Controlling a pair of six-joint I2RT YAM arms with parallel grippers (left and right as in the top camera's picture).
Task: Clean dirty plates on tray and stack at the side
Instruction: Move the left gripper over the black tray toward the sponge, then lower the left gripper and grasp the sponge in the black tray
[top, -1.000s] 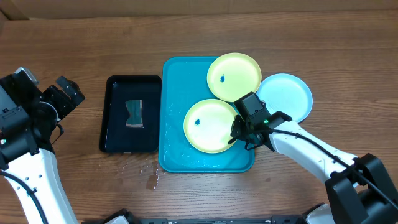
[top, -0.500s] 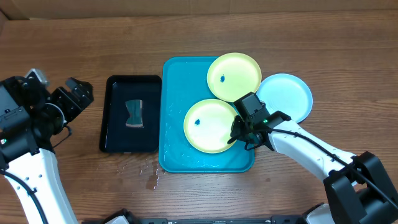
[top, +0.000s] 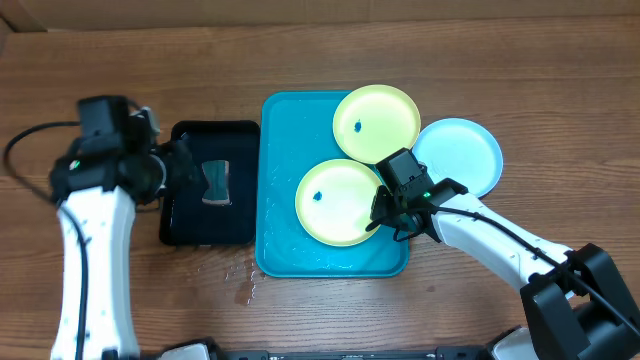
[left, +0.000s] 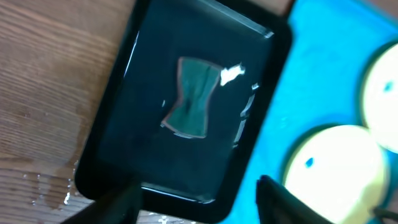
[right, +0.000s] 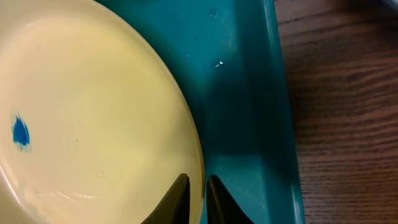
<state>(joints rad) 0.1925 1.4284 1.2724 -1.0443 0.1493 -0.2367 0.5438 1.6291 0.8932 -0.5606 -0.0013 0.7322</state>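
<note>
Two pale yellow-green plates lie on the turquoise tray (top: 278, 255): one (top: 376, 122) at the far right corner, one (top: 338, 202) nearer, each with a blue speck. A light cyan plate (top: 462, 156) rests on the table right of the tray. My right gripper (top: 381, 214) is shut on the near plate's right rim; in the right wrist view its fingertips (right: 180, 191) pinch the rim (right: 196, 163), with the speck (right: 20, 132) at left. My left gripper (top: 186, 164) hovers open over the black tray (top: 180, 228), fingers (left: 118, 202) wide apart above its left edge.
A grey-green sponge (top: 215, 183) lies in the middle of the black tray (left: 106, 155), also seen as the sponge (left: 190, 96) in the left wrist view. Water droplets (top: 243, 285) dot the wood in front of the trays. The upper yellow-green plate overhangs the turquoise tray's right rim.
My left arm has swung in from the far left to above the black tray, its jaws narrowing somewhat. The right gripper and the plates have not moved.
</note>
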